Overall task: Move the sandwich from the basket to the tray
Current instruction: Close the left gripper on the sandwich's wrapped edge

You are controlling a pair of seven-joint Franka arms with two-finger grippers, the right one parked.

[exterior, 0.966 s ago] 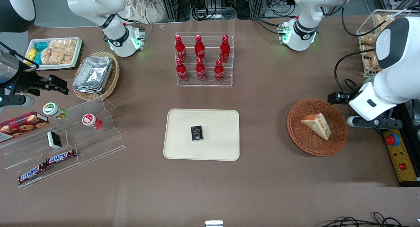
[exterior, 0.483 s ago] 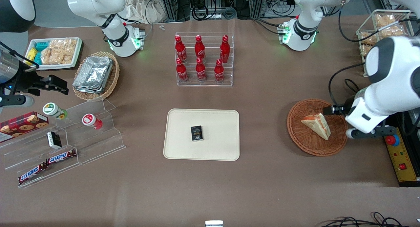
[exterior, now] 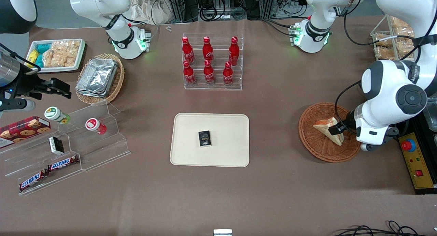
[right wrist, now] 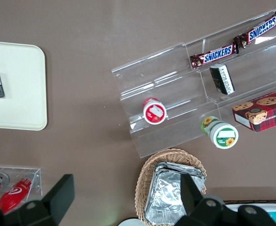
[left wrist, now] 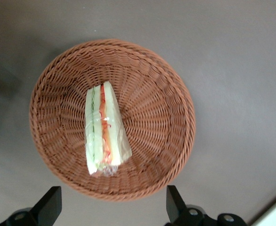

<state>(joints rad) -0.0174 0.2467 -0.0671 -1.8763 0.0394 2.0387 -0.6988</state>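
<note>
So the sandwich [exterior: 328, 129] was sitting in the round wicker basket [exterior: 315, 145] at the right of the front frame, wrapped in clear film with its orange and green filling showing. The gripper [left wrist: 113, 209] was coming down high above the basket, fingers [left wrist: 50, 204] spread wide apart and holding nothing. The cream tray [exterior: 225, 126] sat mid-frame with just a small dark packet [exterior: 205, 138] on it.

Reddish-brown woven basket [left wrist: 166, 94], cream tray [exterior: 227, 126]
</note>
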